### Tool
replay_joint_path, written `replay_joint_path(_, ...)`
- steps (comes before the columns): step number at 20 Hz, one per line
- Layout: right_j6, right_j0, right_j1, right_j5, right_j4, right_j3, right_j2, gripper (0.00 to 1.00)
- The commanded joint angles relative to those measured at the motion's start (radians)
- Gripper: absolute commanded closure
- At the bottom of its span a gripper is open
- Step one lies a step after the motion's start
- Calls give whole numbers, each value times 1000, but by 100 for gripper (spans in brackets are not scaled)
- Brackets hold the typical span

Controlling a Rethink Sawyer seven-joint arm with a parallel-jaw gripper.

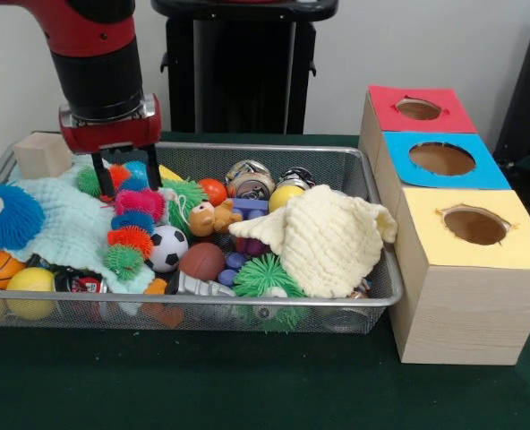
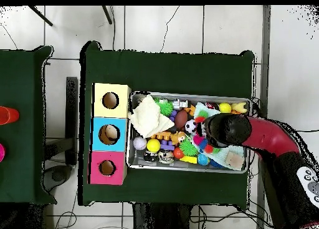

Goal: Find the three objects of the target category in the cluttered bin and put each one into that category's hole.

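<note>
I hold the end effector [image 1: 127, 182] low over the wire mesh bin [image 1: 354, 170], fingers spread wide around the multicoloured spiky caterpillar toy [image 1: 131, 228] at the bin's far-left side — unobstructed there for grasping.

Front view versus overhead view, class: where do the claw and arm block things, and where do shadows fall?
Front view: the claw stands before the bin's back-corner toys; the bin shadows the green cloth. Overhead view: the arm covers that end; no shadow stands out.
</note>
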Motion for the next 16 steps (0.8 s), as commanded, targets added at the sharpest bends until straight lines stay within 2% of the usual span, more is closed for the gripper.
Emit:
replay_joint_path(1, -42, 28, 69, 101, -56, -67, -19, 0)
replay_joint_path(4, -30, 32, 202, 18, -78, -156, -24, 0)
replay_joint_path(6, -48, 33, 254, -3, -90, -203, -23, 0)
replay_joint_path(14, -136, 10, 319, 41, -106, -304, -6, 0)
replay_joint_path(16, -149, 1, 324, 47, -105, -309, -2, 0)
